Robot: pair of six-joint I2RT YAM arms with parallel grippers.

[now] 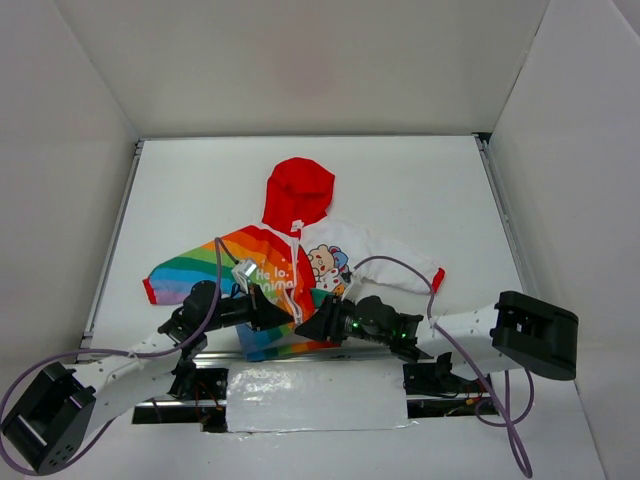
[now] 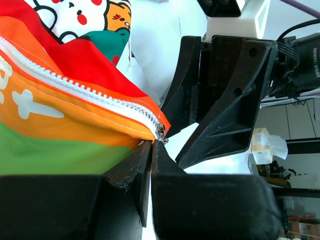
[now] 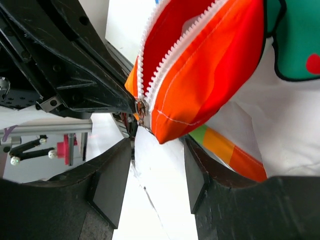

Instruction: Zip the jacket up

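Note:
The jacket (image 1: 290, 270) lies flat with its red hood (image 1: 299, 190) at the far end and its hem near the arms. Its rainbow half (image 2: 55, 145) and white zipper (image 2: 85, 90) fill the left wrist view. My left gripper (image 2: 152, 143) is shut, pinching the jacket's lower corner right at the metal zipper slider (image 2: 161, 132). My right gripper (image 3: 155, 150) is open, its fingers (image 3: 112, 185) either side of the orange hem corner (image 3: 200, 95) without touching it. The slider (image 3: 141, 109) shows just beyond them. In the top view both grippers, left (image 1: 285, 318) and right (image 1: 318, 325), meet at the hem.
White walls enclose the white table (image 1: 420, 190) on three sides. A white taped plate (image 1: 315, 400) lies between the arm bases at the near edge. Purple cables (image 1: 400, 265) loop over both arms and the jacket's sleeves.

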